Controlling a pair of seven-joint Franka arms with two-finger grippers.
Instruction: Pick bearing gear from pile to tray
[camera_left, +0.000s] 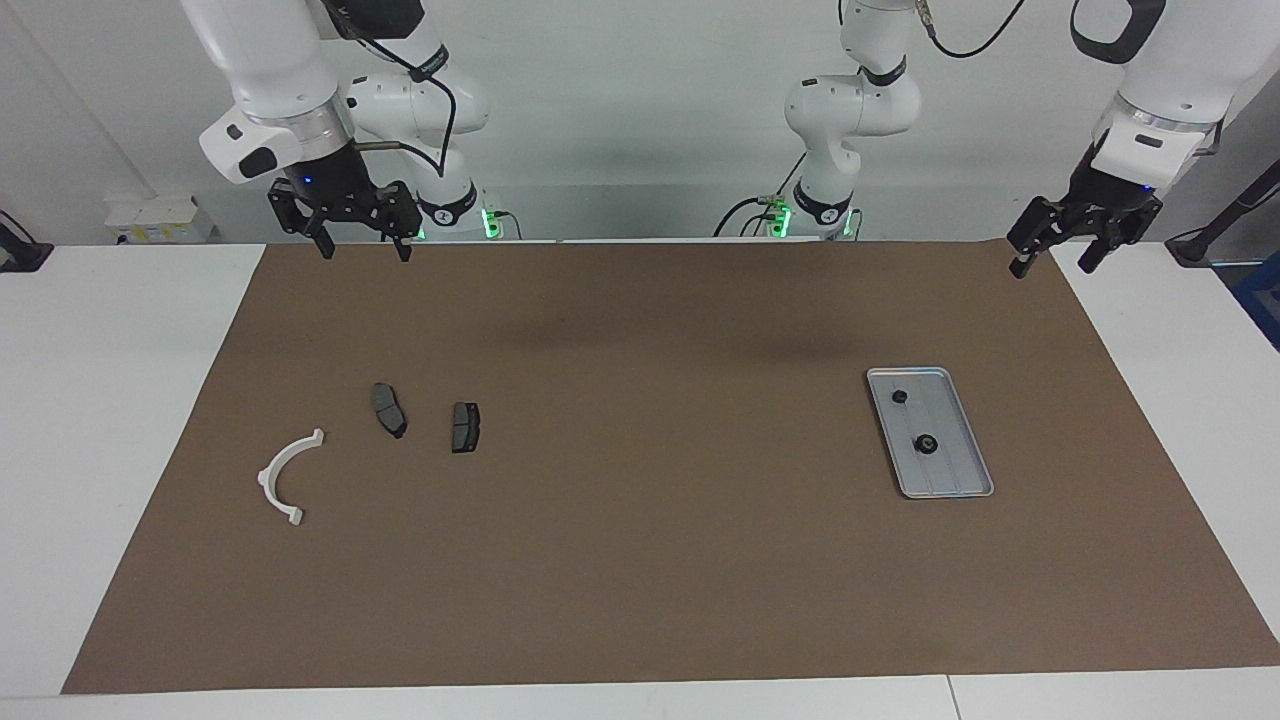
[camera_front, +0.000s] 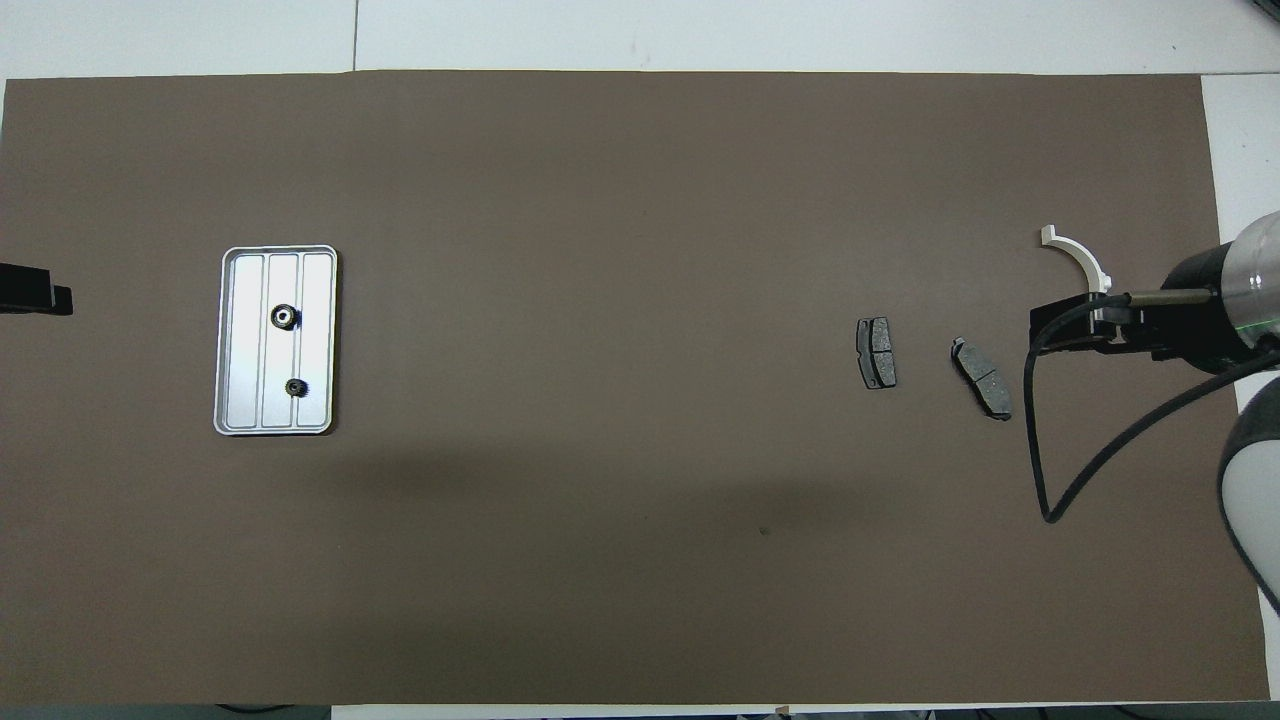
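The silver tray (camera_left: 952, 472) lies toward the left arm's end of the mat, also in the overhead view (camera_front: 245, 345). Two small black gears (camera_left: 926, 444) (camera_left: 899, 396) lie in it, also in the overhead view (camera_front: 285, 317) (camera_front: 296, 387). The pile lies toward the right arm's end: a white half-ring bracket (camera_left: 285, 476) (camera_front: 1075, 257) and two dark brake pads (camera_left: 389, 409) (camera_left: 465, 427), seen from above too (camera_front: 982, 377) (camera_front: 876, 352). My right gripper (camera_left: 363, 243) (camera_front: 1075, 330) hangs open and empty, high over the mat's end by the pile. My left gripper (camera_left: 1053, 260) (camera_front: 35, 290) hangs open and empty over the mat's other end.
A brown mat (camera_left: 640, 560) covers most of the white table (camera_left: 100, 400). A black cable (camera_front: 1080, 470) loops down from the right arm.
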